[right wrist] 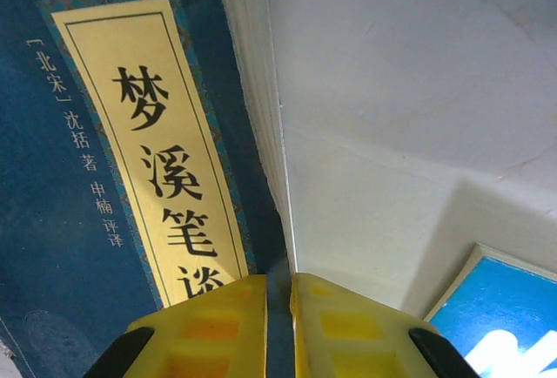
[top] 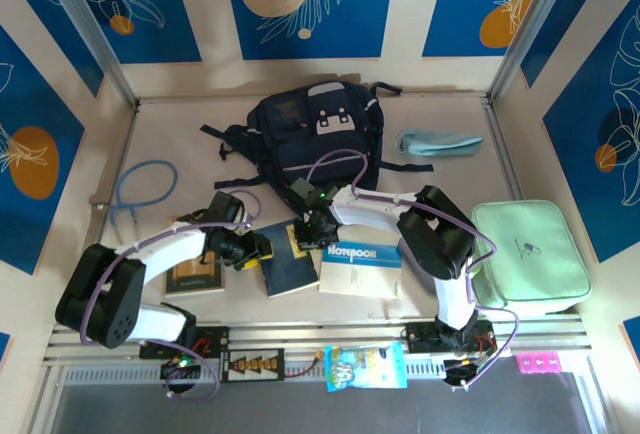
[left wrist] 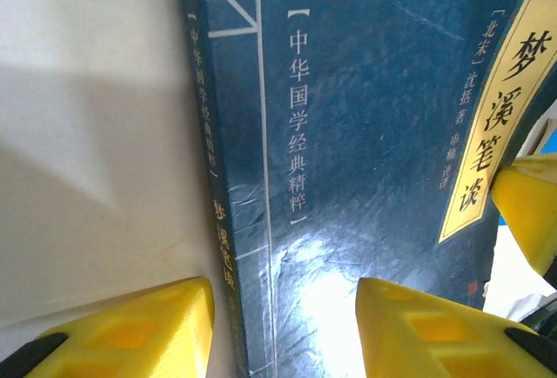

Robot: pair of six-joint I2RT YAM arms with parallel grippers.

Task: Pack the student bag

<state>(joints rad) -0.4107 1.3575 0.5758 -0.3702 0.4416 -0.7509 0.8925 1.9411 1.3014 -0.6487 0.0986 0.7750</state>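
- Between the fingers of the left hand (left wrist: 283,298) runs the spine of a dark blue book (left wrist: 365,134) printed with Chinese characters. One yellow finger (left wrist: 130,330) stands over the bare tabletop (left wrist: 87,134) and the other over the cover. The hand is open, with a wide gap between the fingers, astride the spine.
- At the book's opposite long edge, the right hand (right wrist: 278,289) is closed almost completely. Only a thin slit shows between its yellow fingers (right wrist: 209,326), and the edge of the cover runs into that slit beside the white page block, so it is pinching the book there.
- From above, the left hand (top: 262,249) and the right hand (top: 312,226) meet over the dark blue book (top: 290,269), one at each side.
- Beyond both hands, farther from the arm bases, the student bag (top: 300,134) lies flat on the tabletop, apart from the book. Its grey-white patch is on the far part.
- Just right of the right hand lies a blue-and-white notebook (top: 362,266), close beside the book.
- Left of the left hand, a brown book (top: 195,276) lies partly under that arm.
- Far to the right of the right hand sits a mint-green zip case (top: 525,254), and a light blue cloth (top: 440,141) lies beyond it.
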